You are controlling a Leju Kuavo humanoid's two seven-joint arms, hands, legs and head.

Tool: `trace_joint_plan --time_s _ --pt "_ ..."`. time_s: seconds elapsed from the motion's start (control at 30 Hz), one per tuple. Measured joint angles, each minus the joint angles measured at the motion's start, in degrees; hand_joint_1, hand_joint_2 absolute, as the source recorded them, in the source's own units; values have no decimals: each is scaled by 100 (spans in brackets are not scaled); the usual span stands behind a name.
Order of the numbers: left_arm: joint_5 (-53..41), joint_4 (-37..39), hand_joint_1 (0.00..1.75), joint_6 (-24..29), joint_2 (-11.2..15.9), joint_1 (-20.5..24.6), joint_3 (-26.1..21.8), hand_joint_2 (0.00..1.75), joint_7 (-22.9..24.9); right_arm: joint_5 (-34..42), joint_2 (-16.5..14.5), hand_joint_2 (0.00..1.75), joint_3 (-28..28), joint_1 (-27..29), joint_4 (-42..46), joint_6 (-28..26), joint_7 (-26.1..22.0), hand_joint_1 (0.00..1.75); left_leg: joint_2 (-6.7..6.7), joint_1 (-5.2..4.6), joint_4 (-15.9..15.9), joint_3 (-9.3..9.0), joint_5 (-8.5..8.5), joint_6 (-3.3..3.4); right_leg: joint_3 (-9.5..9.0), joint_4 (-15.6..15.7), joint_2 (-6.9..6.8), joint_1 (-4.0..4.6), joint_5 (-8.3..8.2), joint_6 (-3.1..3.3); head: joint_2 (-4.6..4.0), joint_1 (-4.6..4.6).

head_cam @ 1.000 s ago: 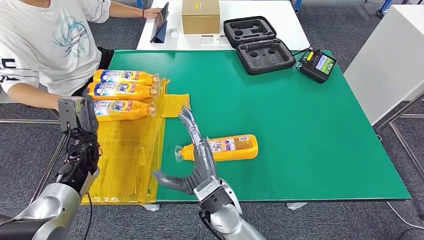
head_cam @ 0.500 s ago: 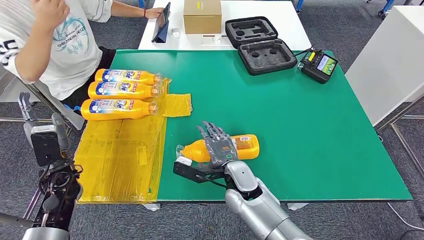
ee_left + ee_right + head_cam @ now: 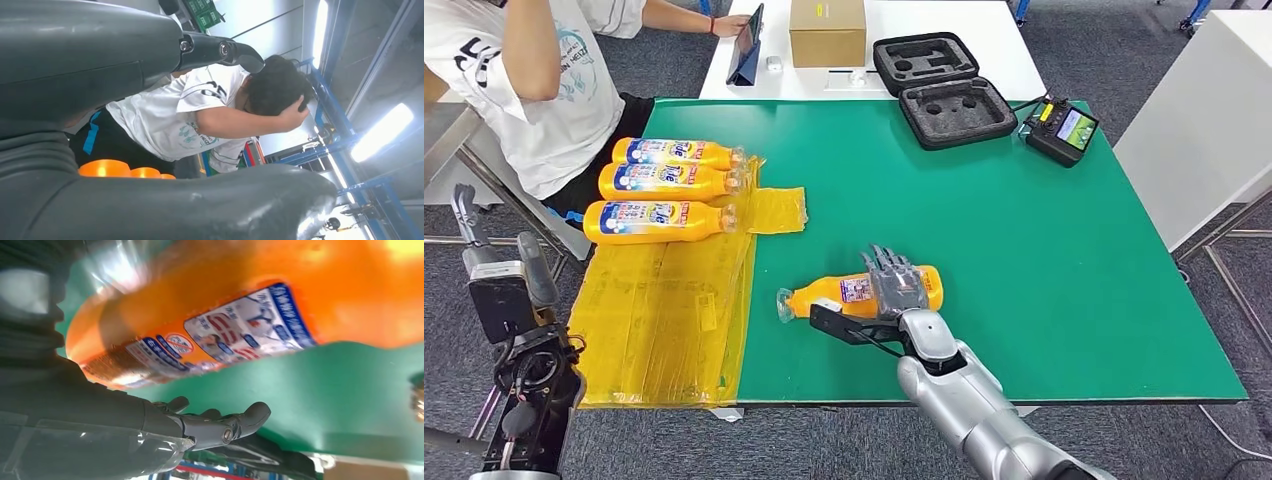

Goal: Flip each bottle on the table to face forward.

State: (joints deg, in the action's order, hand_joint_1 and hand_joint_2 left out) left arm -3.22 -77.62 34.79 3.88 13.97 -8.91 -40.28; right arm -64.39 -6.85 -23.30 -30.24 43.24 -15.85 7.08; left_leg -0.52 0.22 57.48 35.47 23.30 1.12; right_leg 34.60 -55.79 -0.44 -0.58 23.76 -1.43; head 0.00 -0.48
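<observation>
One orange bottle point(image 3: 849, 296) lies on its side on the green mat point(image 3: 1024, 250), clear cap to the left, a small-print label up. My right hand point(image 3: 896, 288) lies over its right half, fingers across the top and the thumb point(image 3: 836, 325) on the near side. In the right wrist view the fingers stand off the bottle point(image 3: 225, 325) with green mat between them. Three more orange bottles point(image 3: 669, 181) lie side by side on a yellow plastic sheet point(image 3: 674, 310), blue-and-white labels up. My left hand point(image 3: 509, 290) hangs left of the table, holding nothing, fingers point(image 3: 220, 50) apart.
A person in a white shirt point(image 3: 534, 90) sits at the table's far left corner, close to the three bottles. At the back stand a black foam case point(image 3: 939, 88), a controller point(image 3: 1061, 130), a cardboard box point(image 3: 827, 32) and a tablet point(image 3: 746, 45). A white cabinet point(image 3: 1204, 120) stands to the right.
My right hand has turned palm down onto the lone bottle and slid right along it toward its base. The left arm has risen beside the table. The person has raised an arm.
</observation>
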Motion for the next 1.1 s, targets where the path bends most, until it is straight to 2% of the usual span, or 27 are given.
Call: trace_joint_plan --time_s 0.1,0.23,0.5,0.53,0.63,0.67,1.1 --pt "9 5 0 -60 -17 12 2 175 0 122 3 175 97 -30 -157 75 -44 0 0 -1 0 0 0 0 0 0 0 0 0 0 0 1" --pt "48 53 0 -137 -41 53 3 175 2 385 1 175 272 -152 -428 259 -266 0 -1 -1 1 -2 0 0 -1 0 0 0 -1 -1 0 0" --pt "58 149 0 -179 -81 121 7 175 2 575 1 175 483 -373 -795 384 -401 2 -1 -1 1 -5 0 0 -2 1 -1 0 -1 0 0 -1" --pt "67 164 0 -196 -85 134 8 175 2 643 1 175 517 -400 -831 432 -452 15 -1 -1 1 -6 0 0 -3 1 -1 0 0 0 0 -1" --pt "116 233 0 -250 -98 193 17 175 2 823 3 175 621 -480 -943 575 -611 143 -2 -1 1 -12 0 0 -7 2 0 0 0 0 0 -1" --pt "138 262 0 -265 -103 218 21 175 2 867 5 175 651 -503 -977 615 -661 173 -2 -1 1 -15 0 0 -10 2 0 0 0 0 0 0" --pt "428 637 0 -474 -137 477 41 175 4 1388 57 175 888 -627 -1122 934 -1272 175 -5 0 1 -52 1 0 -44 3 5 -1 0 0 0 0"
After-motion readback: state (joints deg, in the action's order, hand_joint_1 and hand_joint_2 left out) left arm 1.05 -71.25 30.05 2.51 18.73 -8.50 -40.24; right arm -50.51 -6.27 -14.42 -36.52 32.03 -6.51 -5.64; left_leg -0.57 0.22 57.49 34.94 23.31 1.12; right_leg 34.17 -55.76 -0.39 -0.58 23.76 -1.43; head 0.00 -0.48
